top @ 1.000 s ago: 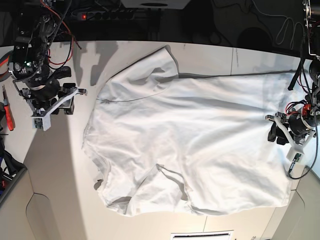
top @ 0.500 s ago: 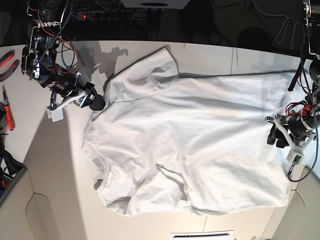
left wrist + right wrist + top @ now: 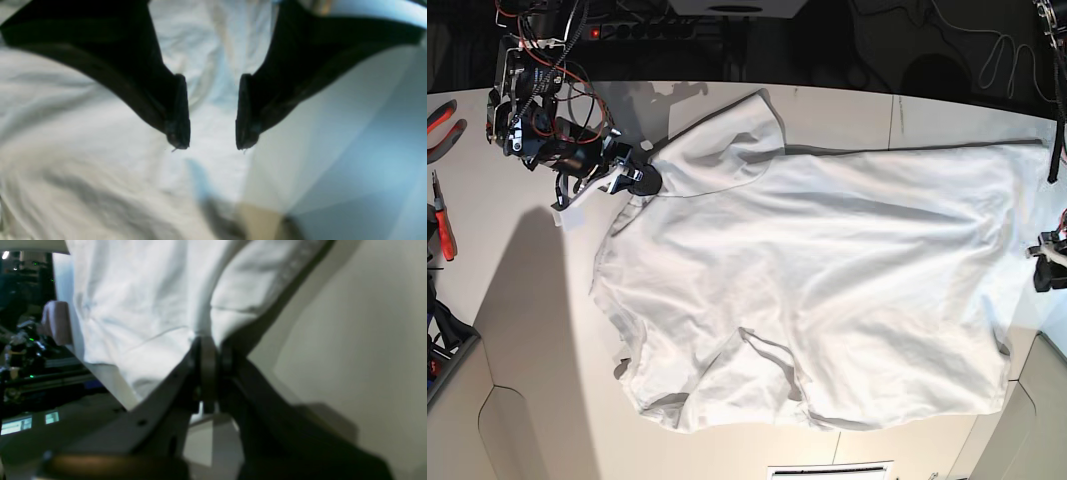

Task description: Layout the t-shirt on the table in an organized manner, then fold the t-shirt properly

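Now the t-shirt [image 3: 827, 290] edge is pinched shut in the newly arrived right gripper [image 3: 210, 353], ready for spreading, while the left gripper [image 3: 211, 113] is kept open, empty.

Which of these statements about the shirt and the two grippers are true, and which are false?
1. The right gripper is shut on an edge of the t-shirt. True.
2. The left gripper is clamped on the cloth. False: its jaws stand open over the shirt.
3. The t-shirt is folded into a neat square. False: it lies spread out and wrinkled on the table.
4. Red-handled pliers lie near the table's edge. True.
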